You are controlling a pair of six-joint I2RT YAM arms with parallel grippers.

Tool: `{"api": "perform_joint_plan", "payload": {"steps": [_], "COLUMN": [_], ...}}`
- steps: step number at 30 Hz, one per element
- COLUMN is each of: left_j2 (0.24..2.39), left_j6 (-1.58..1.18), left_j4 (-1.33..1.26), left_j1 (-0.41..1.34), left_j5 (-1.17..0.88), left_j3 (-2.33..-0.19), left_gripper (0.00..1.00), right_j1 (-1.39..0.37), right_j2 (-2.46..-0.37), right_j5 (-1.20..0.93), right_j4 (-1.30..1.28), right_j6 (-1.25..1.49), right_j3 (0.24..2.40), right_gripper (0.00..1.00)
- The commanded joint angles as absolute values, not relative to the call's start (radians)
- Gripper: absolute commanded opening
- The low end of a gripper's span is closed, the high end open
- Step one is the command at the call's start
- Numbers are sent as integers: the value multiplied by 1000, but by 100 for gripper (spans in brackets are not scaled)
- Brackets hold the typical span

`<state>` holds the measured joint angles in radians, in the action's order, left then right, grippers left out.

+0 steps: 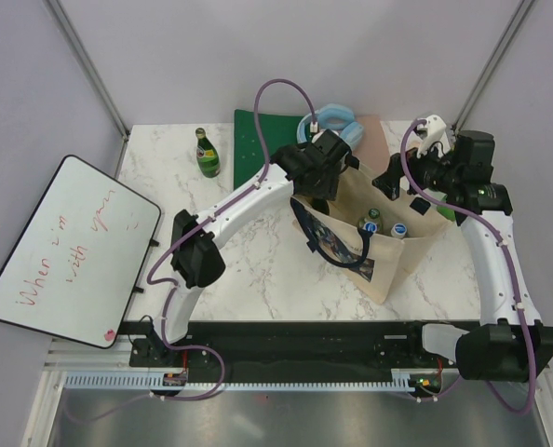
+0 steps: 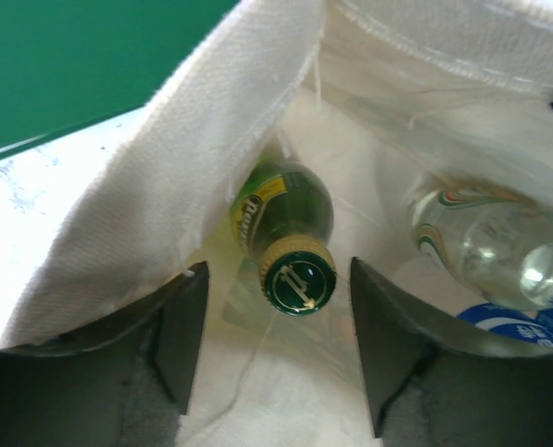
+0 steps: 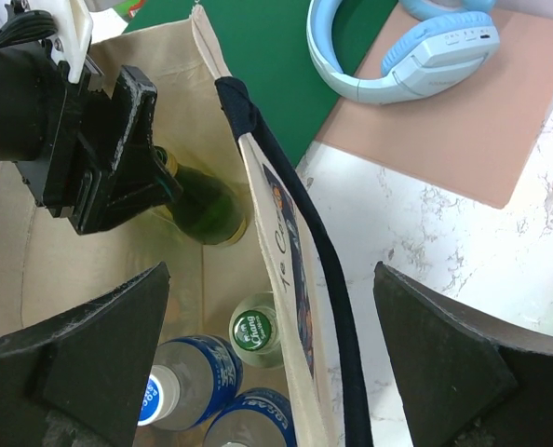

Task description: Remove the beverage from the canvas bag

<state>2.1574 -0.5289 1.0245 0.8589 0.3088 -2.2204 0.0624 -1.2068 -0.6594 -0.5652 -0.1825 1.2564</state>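
The beige canvas bag (image 1: 388, 251) stands open right of the table's middle, its blue picture facing the near left and a dark strap (image 3: 304, 233) along its rim. Inside are a green glass bottle (image 2: 286, 209) with a green and gold cap, a clear Chang bottle (image 3: 255, 328) and blue-labelled bottles (image 3: 188, 382). My left gripper (image 2: 276, 270) is open and reaches into the bag's far corner, its fingers either side of the green bottle's cap, not touching it. My right gripper (image 3: 272, 270) is open above the bag, pointing across its opening, empty.
A second green bottle (image 1: 206, 154) stands on the table at the far left. A green mat (image 1: 263, 135), blue headphones (image 1: 332, 119) and a pink mat (image 1: 374, 140) lie behind the bag. A whiteboard (image 1: 67, 247) lies off the table's left edge.
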Motion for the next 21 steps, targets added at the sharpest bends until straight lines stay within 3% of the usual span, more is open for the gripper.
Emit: {"api": "perform_joint_plan", "payload": {"steps": [1,5,13,21], "left_j2": [2184,2191,2177,2085], "left_j6": [-451,-402,-324,-241], "left_j4": [1035,1031,1023,1012], "left_j1": [841,851,868,884], "left_j5": [399,431,428,416], "left_j3": [-2212,-2220,-2253,-2332], "left_gripper": [65,55,5,2], "right_j1": [54,45,38,37], "right_j2": [-1193,-1198,-1200,-1189], "right_j5": [-653,-652,-650,-681], "right_j4": [-581,-621,-678,-683], "right_j6": [-186,-215,-272,-270], "right_j3": [1279,1292,1331,1351], "right_gripper": [98,98,98,98]}}
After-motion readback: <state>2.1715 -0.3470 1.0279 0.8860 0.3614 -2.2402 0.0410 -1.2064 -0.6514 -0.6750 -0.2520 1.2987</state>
